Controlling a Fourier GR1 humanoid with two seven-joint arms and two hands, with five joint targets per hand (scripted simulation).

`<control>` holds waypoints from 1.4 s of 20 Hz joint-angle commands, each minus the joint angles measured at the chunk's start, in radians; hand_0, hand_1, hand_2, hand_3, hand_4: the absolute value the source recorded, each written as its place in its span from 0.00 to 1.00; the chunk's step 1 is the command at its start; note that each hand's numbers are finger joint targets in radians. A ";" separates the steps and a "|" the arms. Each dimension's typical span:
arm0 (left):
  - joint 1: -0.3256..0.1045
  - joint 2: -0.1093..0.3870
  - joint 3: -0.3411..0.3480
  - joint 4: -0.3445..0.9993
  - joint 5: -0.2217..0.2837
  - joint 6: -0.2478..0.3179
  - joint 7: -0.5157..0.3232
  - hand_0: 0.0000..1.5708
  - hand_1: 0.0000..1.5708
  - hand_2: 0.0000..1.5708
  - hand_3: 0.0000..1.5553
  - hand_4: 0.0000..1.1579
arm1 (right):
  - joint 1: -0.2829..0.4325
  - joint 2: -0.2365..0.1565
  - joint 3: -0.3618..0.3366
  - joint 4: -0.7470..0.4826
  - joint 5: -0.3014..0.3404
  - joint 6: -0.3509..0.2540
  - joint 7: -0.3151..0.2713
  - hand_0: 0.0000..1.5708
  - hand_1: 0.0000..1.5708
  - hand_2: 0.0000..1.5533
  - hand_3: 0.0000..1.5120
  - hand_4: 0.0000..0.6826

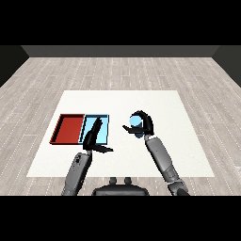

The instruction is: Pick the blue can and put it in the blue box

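- Your right hand (143,124) curls round the blue can (135,122), mid-desk, bare desk (164,103) around it.
- Your left hand (94,136), fingers straight, overlaps the blue tray's (104,123) near edge.

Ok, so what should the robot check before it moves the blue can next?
1. Right hand curled round the blue can: ok.
2. Can lifted off the white table: cannot tell.
3. Can over the light blue tray: not ok, it is off to the tray's right.
4. Left hand away from the tray: not ok, straight fingers lie across it.
5. Red tray left of the blue one, out of the path: ok.
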 commanded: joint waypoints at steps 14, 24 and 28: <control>-0.043 -0.001 -0.130 0.141 0.060 0.092 -0.012 0.00 0.00 0.00 0.00 0.00 | 0.081 0.065 0.044 -0.220 0.159 0.054 0.139 0.95 0.95 0.94 0.93 0.88; -0.204 -0.001 -0.192 0.323 0.213 0.184 -0.047 0.00 0.00 0.00 0.00 0.00 | 0.062 0.066 0.123 -0.158 0.103 -0.004 0.075 0.94 0.94 0.94 0.92 0.89; -0.219 -0.001 -0.200 0.338 0.242 0.187 -0.034 0.00 0.00 0.00 0.00 0.00 | 0.038 0.066 0.059 -0.181 0.087 0.053 0.091 0.95 0.95 0.94 0.92 0.89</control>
